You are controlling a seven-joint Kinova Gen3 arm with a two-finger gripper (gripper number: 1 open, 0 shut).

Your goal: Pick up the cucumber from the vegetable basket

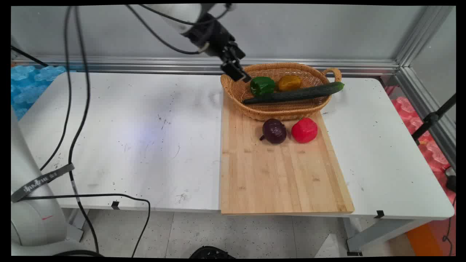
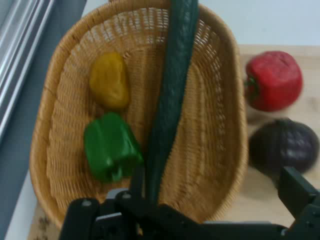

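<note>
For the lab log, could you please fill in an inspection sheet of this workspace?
Surface: white table, scuffed; wooden cutting board on its right half.
Things: wicker basket at the board's far end, holding green pepper, yellow pepper and cucumber, whose tip overhangs the rim. Red pepper and red onion on the board.
Clutter: nothing seen.
End effector: above the basket's left rim, open, empty.
Cables: black cables hang at left.
Surroundings: grey wall, aluminium rails.
</note>
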